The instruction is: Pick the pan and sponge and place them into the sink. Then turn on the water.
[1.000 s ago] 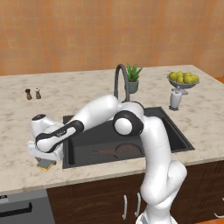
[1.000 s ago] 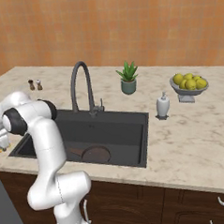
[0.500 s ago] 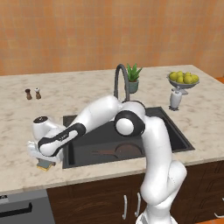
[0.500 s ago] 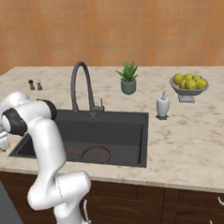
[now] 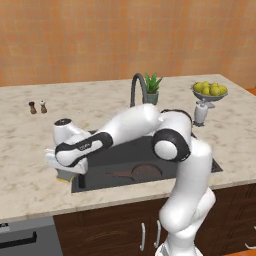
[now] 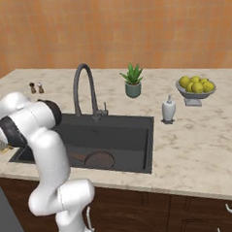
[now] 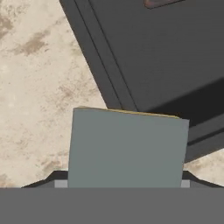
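the tool [image 5: 64, 172] sits low at the desk [image 5: 30, 150] edge just beside the sink's [image 5: 150, 160] left rim, its fingers closed against the sides of the sponge [image 7: 127, 148], whose grey-blue face fills the space right in front of it. the pan [image 5: 142, 171] lies on the sink floor, well off to the tool's right, away from the arched faucet [image 6: 84, 88].
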Robot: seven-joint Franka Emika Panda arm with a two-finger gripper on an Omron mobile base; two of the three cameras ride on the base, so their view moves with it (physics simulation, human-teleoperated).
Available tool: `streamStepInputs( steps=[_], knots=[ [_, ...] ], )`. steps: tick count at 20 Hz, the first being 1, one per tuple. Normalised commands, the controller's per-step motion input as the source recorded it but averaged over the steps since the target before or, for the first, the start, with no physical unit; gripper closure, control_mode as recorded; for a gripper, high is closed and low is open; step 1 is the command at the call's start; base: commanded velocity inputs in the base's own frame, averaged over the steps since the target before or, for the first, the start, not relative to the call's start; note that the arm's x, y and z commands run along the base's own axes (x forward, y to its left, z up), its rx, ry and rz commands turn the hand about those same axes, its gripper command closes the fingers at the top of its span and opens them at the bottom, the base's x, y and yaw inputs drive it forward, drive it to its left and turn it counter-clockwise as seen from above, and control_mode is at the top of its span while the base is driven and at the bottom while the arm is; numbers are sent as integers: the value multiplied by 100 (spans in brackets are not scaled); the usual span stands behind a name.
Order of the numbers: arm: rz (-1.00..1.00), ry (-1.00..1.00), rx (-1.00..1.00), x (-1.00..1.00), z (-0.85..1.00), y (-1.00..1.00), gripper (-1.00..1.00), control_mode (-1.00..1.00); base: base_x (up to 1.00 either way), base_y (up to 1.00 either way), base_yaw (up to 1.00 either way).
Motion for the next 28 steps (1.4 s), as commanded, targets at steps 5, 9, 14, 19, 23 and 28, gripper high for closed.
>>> streamStepInputs(
  steps=[5,9,14,19,23,28],
  knots=[
    [11,-2,4,-41,87,-100,100,-100,0,0,0],
    [22,0,0,-51,89,-100,100,-100,0,0,0],
    [26,0,0,-40,77,-100,100,-100,0,0,0],
    [24,0,0,-16,58,-100,100,-100,0,0,0],
    [13,0,1,-21,42,-100,100,-100,0,0,0],
    [3,0,5,-1,14,-100,100,-100,0,0,0]
  ],
)
